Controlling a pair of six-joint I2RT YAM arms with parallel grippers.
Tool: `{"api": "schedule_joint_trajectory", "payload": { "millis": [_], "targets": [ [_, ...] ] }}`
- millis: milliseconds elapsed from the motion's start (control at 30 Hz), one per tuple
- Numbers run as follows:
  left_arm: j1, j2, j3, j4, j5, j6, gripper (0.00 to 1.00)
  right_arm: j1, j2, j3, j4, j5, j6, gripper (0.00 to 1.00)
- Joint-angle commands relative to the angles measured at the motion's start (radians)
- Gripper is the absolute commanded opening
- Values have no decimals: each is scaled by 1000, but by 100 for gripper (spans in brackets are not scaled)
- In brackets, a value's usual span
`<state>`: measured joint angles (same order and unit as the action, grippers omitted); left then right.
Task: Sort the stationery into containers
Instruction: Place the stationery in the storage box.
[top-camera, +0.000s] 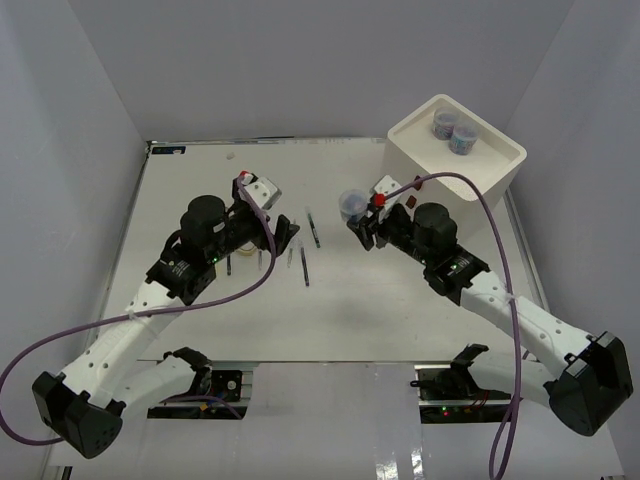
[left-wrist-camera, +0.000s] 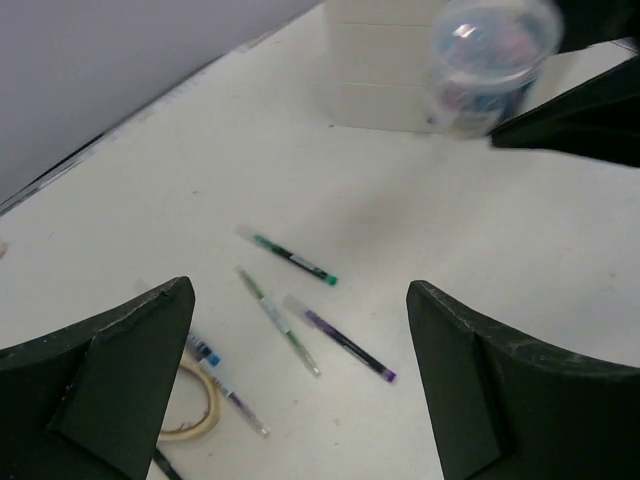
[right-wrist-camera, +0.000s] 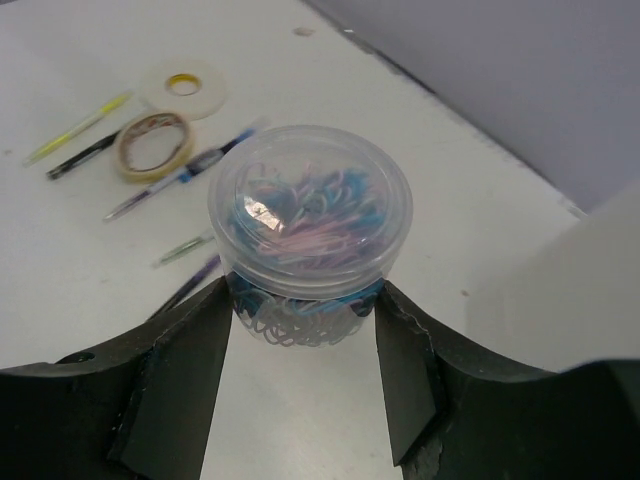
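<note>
Clear round lidded jar (right-wrist-camera: 310, 215) is held by right gripper (top-camera: 364, 224); white cube box (top-camera: 450, 185) lies near, upper right. Left gripper (left-wrist-camera: 300, 295) wide, empty.

White tabletop (top-camera: 330, 310), matte finish. Pale grey walls (top-camera: 300, 60) enclose three sides. Small blue strip (top-camera: 170, 150) at far-left tabletop edge.

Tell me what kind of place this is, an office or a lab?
Probably a robot test cell, not an office: bare grey walls box in a white table, a cabled left arm and right arm sit at its near edge, and pens lie loose on it.
</note>
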<state>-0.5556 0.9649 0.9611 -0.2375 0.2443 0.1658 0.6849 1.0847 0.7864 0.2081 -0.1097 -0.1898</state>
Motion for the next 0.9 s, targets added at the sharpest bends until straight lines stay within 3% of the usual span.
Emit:
{"api": "schedule_joint_trajectory", "payload": {
  "millis": [0, 133, 267, 500, 867],
  "targets": [
    [14, -44, -41, 90, -343, -93, 98, -57, -54, 33, 82, 250, 1, 22],
    [39, -60, -87, 101, -485, -153, 98, -181, -74, 60, 83, 440, -10, 22],
    [80, -58, -99, 78, -540, -227, 98, -286, -77, 76, 102, 524, -5, 22],
    [112, -61, -108, 81, -533, -255, 98, -418, -48, 83, 143, 553, 10, 22],
    [117, -60, -111, 81, -525, -253, 98, -478, 67, 97, 145, 607, 62, 29]
  ]
}}
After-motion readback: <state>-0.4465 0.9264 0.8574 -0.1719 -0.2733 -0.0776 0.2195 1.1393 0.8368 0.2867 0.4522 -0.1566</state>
